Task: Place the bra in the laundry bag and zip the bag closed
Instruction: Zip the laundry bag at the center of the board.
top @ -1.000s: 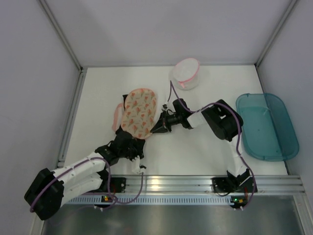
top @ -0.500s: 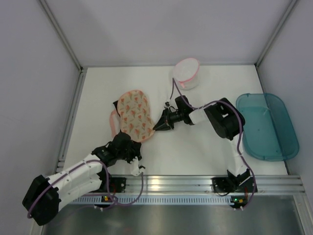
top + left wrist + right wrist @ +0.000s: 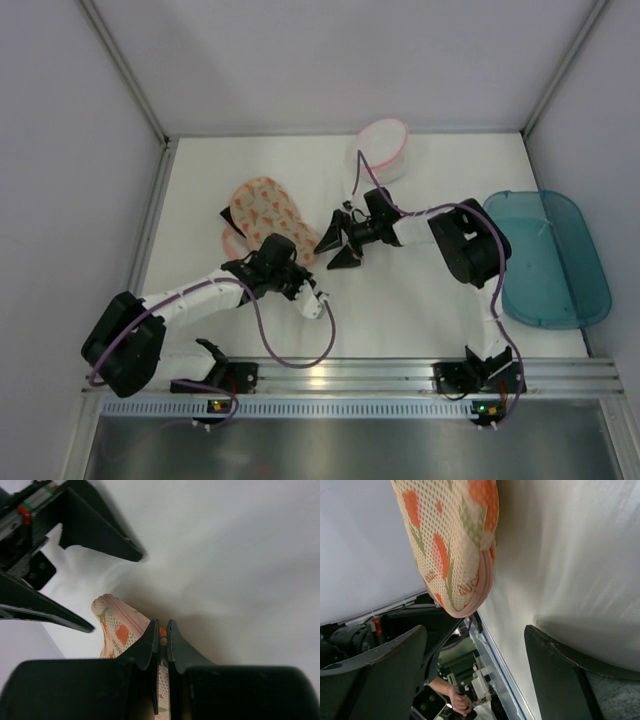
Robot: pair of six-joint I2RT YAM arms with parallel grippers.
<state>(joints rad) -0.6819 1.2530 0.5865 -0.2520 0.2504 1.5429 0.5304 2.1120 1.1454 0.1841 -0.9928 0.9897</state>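
The laundry bag (image 3: 263,208), cream mesh with orange print and pink trim, lies left of centre on the white table. My left gripper (image 3: 292,262) sits at the bag's near-right end. In the left wrist view it (image 3: 161,630) is shut on the bag (image 3: 117,630) at its pink zip edge, with a small orange tab between the tips. My right gripper (image 3: 338,248) stands open just right of the bag, touching nothing. In the right wrist view the bag's end (image 3: 451,545) hangs beyond that gripper (image 3: 475,630). A small black bit (image 3: 227,213) shows at the bag's left edge; otherwise the bra is hidden.
A small white pouch with a pink rim (image 3: 382,148) stands at the back centre. A teal plastic tub (image 3: 545,255) lies at the right edge. A metal rail (image 3: 360,375) runs along the near edge, and walls close in the left, right and back.
My right gripper has opened, let go of the bag and drawn back slightly to the right. My left arm has swung in towards the centre, still shut on the bag's edge. The bag has turned slightly.
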